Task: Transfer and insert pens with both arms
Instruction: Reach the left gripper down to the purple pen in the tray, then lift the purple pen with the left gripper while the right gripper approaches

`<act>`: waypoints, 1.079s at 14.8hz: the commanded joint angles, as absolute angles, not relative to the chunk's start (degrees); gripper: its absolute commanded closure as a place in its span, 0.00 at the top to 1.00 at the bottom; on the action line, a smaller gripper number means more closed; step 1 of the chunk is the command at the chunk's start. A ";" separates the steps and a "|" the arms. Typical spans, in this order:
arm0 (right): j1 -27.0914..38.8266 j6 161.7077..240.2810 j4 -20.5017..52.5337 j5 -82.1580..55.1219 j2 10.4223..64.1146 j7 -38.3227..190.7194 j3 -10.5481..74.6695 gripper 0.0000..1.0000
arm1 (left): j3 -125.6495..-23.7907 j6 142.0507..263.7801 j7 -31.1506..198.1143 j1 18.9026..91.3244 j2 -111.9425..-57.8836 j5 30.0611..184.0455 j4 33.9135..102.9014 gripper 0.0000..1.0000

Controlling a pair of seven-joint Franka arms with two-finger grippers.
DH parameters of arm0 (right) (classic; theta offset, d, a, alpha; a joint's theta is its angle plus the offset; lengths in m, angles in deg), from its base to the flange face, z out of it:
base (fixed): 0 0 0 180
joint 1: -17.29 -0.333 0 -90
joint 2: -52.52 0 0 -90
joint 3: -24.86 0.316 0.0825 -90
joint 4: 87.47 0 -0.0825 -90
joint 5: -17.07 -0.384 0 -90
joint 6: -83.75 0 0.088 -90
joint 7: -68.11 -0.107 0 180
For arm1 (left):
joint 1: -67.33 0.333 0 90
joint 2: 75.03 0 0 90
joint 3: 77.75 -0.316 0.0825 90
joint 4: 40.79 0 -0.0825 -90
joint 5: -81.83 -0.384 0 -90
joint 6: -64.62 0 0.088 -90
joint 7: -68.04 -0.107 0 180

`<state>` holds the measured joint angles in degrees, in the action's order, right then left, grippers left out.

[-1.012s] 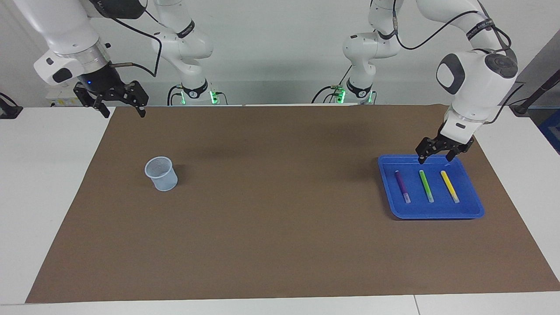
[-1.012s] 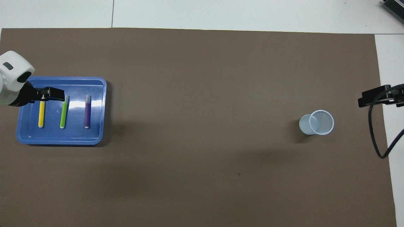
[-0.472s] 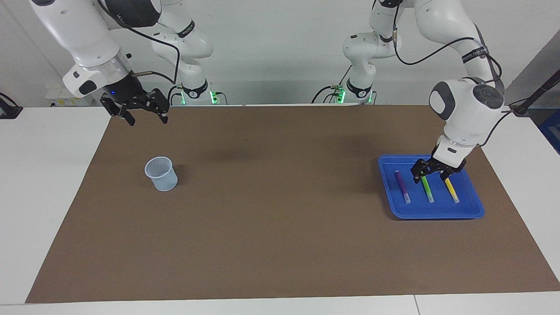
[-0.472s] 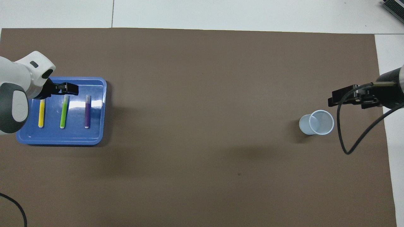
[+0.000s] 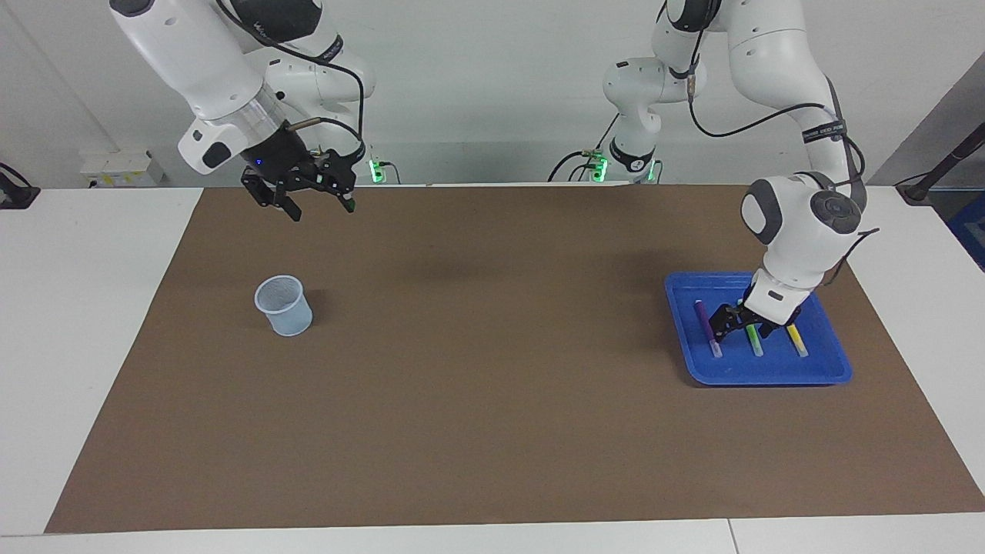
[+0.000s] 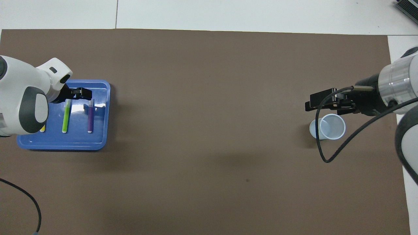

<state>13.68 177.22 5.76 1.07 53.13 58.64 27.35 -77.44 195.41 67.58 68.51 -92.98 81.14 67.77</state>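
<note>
Above the purple pen in the blue tray (image 5: 769,372) at the frame's right, the left gripper (image 5: 740,325) is hanging with jaws apart; it should probably centre on the pen's middle, clear of the green pen and yellow pen (image 5: 796,338), before closing. At upper left the right gripper (image 5: 310,195) is moving, jaws apart, above the mat near the cup (image 5: 284,305).

My white table (image 5: 92,323) carries a brown mat (image 5: 492,400) over most of its top. On the mat: a blue tray (image 5: 769,373) toward my left arm's end, a pale cup (image 5: 285,306) toward my right arm's end.
</note>
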 commanded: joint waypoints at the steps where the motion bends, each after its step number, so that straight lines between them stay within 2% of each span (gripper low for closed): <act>1: 12.73 179.28 8.76 -2.43 54.72 56.95 27.32 1.00 | -77.57 200.31 68.74 68.12 -92.87 81.30 71.61 0.97; 5: 11.76 181.31 10.96 -2.18 54.89 56.69 27.32 1.00 | -77.57 201.55 70.67 67.69 -92.78 81.30 73.55 0.94; 9: 11.76 182.09 11.14 -1.91 54.98 55.20 27.32 1.00 | -77.57 201.64 71.73 66.81 -92.34 81.30 75.13 0.86; 11: 10.97 182.80 11.23 -2.53 54.81 52.13 27.32 1.00 | -77.66 201.47 71.56 66.80 -92.17 81.30 75.49 0.77; 14: 10.09 184.29 11.40 -2.62 54.81 50.10 27.41 1.00 | -77.66 201.82 71.20 66.54 -91.99 81.21 76.36 0.69; 16: 8.25 186.13 11.40 -2.62 54.81 48.35 27.41 1.00 | -77.66 201.91 71.11 66.63 -91.99 81.21 76.37 0.50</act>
